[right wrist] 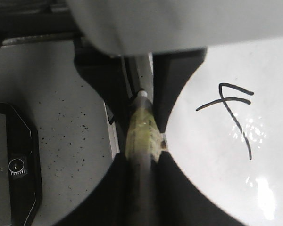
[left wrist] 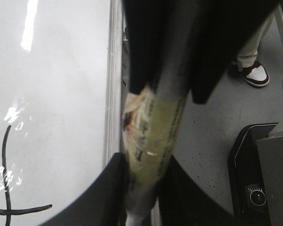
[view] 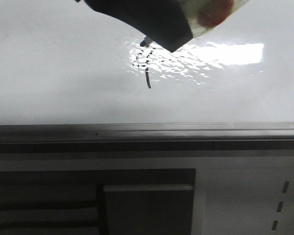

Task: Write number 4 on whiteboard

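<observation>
On the floor beside the board we see a black base (right wrist: pixel 12 165), a dark cabinet (view: pixel 147 205) below the grey rail (view: pixel 147 132), and a bystander's shoe (left wrist: pixel 254 75). Glare (view: pixel 186 61) breaks up the 4 (view: pixel 147 73) high on the whiteboard (view: pixel 54 73). Both grippers, left (left wrist: pixel 141 207) and right (right wrist: pixel 141 136), clamp one taped marker (right wrist: pixel 141 127) in the air, beside the 4.

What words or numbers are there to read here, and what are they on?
Hand-drawn mark on the whiteboard: not a clear "4"; it looks more like an "F", a long stroke with two short bars.
Dark print on the marker in the left gripper: too blurred to read.
Taped marker in the right gripper: no readable text.
Nothing else is readable.
</observation>
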Available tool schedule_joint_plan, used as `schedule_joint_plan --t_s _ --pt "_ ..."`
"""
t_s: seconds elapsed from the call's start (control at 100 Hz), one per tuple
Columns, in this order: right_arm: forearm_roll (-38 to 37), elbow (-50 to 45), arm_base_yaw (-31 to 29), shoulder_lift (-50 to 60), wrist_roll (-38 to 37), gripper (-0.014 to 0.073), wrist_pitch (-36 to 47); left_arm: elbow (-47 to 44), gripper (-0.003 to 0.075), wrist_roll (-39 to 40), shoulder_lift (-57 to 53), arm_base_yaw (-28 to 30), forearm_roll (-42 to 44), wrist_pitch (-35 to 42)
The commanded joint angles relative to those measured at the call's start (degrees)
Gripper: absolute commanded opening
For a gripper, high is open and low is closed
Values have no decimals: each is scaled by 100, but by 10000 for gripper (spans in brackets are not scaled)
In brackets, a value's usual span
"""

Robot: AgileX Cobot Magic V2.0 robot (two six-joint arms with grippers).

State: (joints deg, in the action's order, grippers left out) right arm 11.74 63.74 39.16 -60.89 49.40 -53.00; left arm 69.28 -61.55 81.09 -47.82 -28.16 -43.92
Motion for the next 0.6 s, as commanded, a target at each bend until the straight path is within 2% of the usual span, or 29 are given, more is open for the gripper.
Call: schedule_joint_plan --t_s 0.0,0.13,0.2,0.27,0.37,0.44,0.51,0.59 --pt "89 158 -5 16 62 -64 244 204 66 5 -165 -41 -209 337" --pt "89 158 -5 -20 62 -64 244 204 -15 5 -165 -41 -209 337" --pt "89 158 -5 -20 62 -40 230 204 -20 5 -165 -41 -209 337" --pt "79 158 -5 -20 62 52 181 204 -20 5 -165 -41 -209 337" --pt "39 158 -5 -9 -28 253 130 204 -20 17 -165 -41 -209 337" --pt "2 168 -5 48 -64 331 93 204 -20 68 -165 -41 -209 377" --pt "-128 207 -5 168 -362 334 122 204 -20 258 -165 -29 -169 433" --pt "-512 302 -5 345 -1108 320 95 204 -20 754 -194 -5 111 442"
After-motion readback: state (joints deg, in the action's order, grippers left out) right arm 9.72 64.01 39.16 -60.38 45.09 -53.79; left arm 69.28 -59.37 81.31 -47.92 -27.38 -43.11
